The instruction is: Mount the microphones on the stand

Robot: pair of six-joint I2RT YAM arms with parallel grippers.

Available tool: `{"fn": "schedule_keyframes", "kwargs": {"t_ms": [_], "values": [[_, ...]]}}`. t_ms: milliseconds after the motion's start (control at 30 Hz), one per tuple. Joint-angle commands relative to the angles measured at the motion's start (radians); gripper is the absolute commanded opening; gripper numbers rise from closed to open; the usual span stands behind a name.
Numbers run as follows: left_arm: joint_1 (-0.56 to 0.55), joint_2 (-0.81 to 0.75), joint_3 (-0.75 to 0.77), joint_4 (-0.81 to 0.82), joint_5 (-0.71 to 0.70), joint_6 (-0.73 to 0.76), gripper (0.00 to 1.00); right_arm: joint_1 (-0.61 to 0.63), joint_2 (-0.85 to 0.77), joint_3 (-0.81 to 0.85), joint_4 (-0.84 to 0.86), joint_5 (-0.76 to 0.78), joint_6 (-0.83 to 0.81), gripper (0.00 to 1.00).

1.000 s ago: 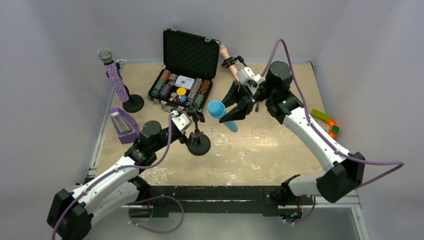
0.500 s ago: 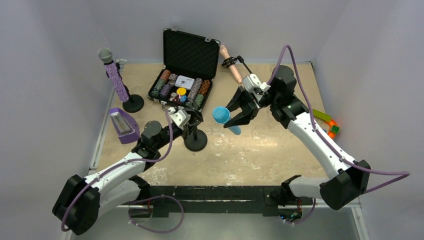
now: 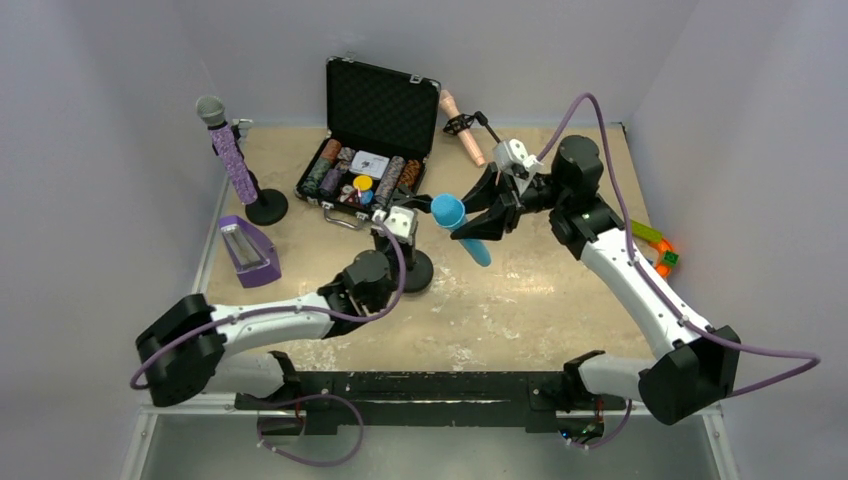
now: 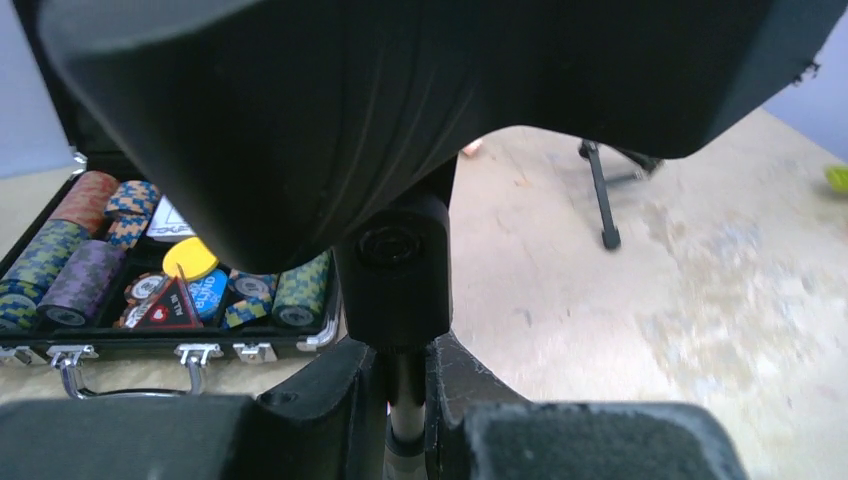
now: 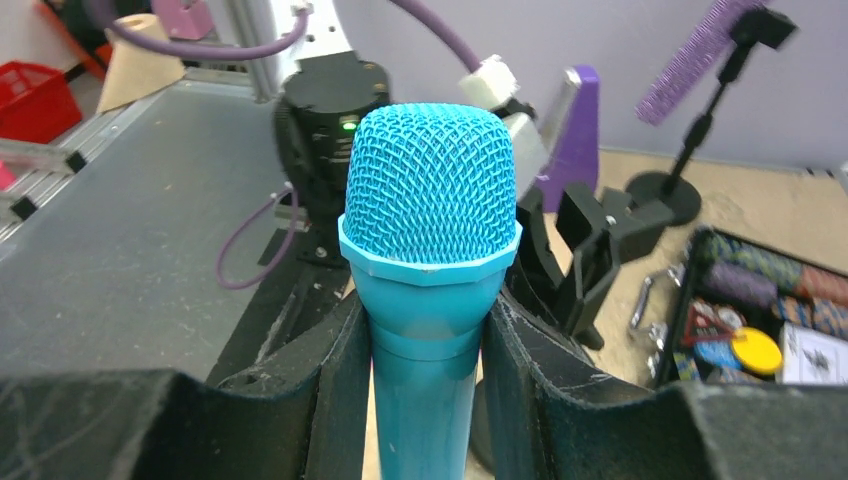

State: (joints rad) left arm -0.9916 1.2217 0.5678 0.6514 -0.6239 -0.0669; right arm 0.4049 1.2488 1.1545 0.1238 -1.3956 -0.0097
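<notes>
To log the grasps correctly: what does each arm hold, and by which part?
Right jaws: the bright blue stick microphone, by its handle just below the mesh head. Left jaws: the black microphone stand, by its thin pole under the joint.

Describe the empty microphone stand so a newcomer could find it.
Start at the open poker-chip case at the back. Just in front of it stands a round-based black stand, its stem in the left gripper. Unlike the far-left stand, it carries no microphone.
</notes>
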Motion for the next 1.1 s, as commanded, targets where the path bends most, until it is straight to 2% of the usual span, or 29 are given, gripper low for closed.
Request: {"fn": "schedule_keyframes", "kwargs": {"t_ms": [0, 33, 200, 267, 300, 367, 467, 667, 800, 833, 900, 967, 1067], "values": [[-0.047, 0.132, 0.111, 0.311, -0.291, 0.062, 0.00, -0.065, -0.054, -0.041, 0.146, 0.043, 0.121, 0.00], [-0.047, 0.152, 0.113, 0.332, -0.276, 0.054, 0.02, -0.073, -0.058, -0.047, 0.147, 0.043, 0.121, 0.00], [-0.046, 0.163, 0.065, 0.361, -0.151, -0.016, 0.58, -0.084, -0.077, -0.065, 0.146, 0.045, 0.107, 0.00], [-0.045, 0.137, 0.039, 0.329, -0.102, -0.045, 0.72, -0.086, -0.072, -0.065, 0.146, 0.043, 0.107, 0.00], [-0.045, 0.121, 0.025, 0.315, -0.085, -0.056, 0.76, -0.086, -0.069, -0.064, 0.146, 0.043, 0.106, 0.00], [-0.045, 0.078, -0.019, 0.299, -0.041, -0.078, 0.81, -0.086, -0.064, -0.064, 0.146, 0.041, 0.109, 0.00], [-0.045, -0.037, -0.103, 0.246, 0.049, -0.117, 0.82, -0.089, -0.068, -0.067, 0.142, 0.041, 0.106, 0.00], [-0.030, -0.483, -0.244, -0.159, 0.451, -0.131, 0.87, -0.092, -0.073, -0.064, 0.098, 0.027, 0.054, 0.00], [0.000, -0.755, -0.165, -0.504, 0.662, -0.088, 0.93, -0.093, -0.058, -0.073, 0.099, -0.029, 0.036, 0.00], [0.007, -0.786, -0.120, -0.559, 0.703, -0.074, 0.94, -0.090, -0.059, -0.082, 0.105, 0.019, 0.040, 0.00], [0.012, -0.785, -0.015, -0.640, 0.726, -0.062, 0.95, -0.085, -0.091, -0.102, 0.089, 0.352, 0.089, 0.00], [0.013, -0.718, 0.125, -0.740, 0.707, -0.064, 0.95, -0.086, -0.118, -0.130, 0.120, 0.573, 0.144, 0.00], [0.013, -0.601, 0.278, -0.797, 0.656, -0.109, 0.98, -0.086, -0.128, -0.120, 0.112, 0.662, 0.197, 0.00]]}}
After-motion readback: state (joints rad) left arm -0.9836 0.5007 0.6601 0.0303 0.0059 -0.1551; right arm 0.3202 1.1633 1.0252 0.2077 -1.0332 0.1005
